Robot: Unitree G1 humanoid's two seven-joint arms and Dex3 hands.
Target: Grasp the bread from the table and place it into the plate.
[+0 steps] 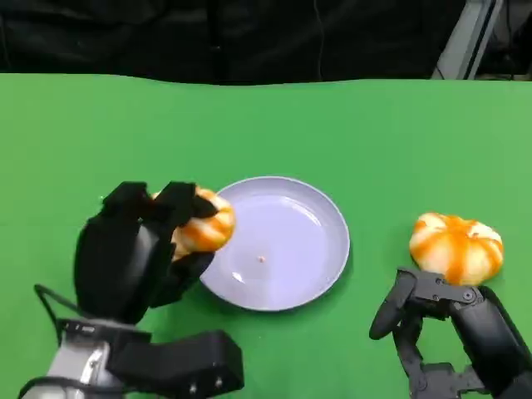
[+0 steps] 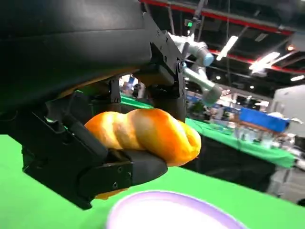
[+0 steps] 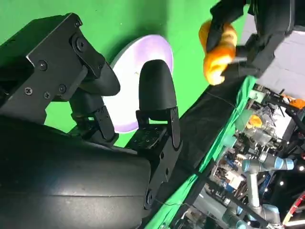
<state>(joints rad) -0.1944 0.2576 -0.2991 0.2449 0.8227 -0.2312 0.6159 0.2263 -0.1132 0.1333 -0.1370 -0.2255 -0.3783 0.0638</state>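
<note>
Head view findings: the left hand (image 1: 137,249) is gripping an orange-and-white striped bread (image 1: 202,223), its fingers (image 1: 179,204) wrapping over the top and far side of the loaf. The held bread is sitting over the left rim of the pale lilac plate (image 1: 287,245), partly overlapping it; whether it is touching the rim cannot be told. The plate is lying on the green worktop (image 1: 266,125), roughly midway across and toward the near edge. A small speck is showing near the plate's centre.

A second bread (image 1: 456,246) of the same colouring is resting on the worktop toward the near right corner, well apart from the plate. The right hand (image 1: 449,328) is lying just on the near side of it, fingers spread and holding nothing, one fingertip close to the loaf; contact cannot be confirmed.

Left wrist view is confirming the grasp: the bread (image 2: 145,136) is being clamped between black fingers (image 2: 119,171) below and behind, raised above the plate rim (image 2: 167,205). Right wrist view is showing that hand's fingers (image 3: 157,95) apart, nothing between them.
</note>
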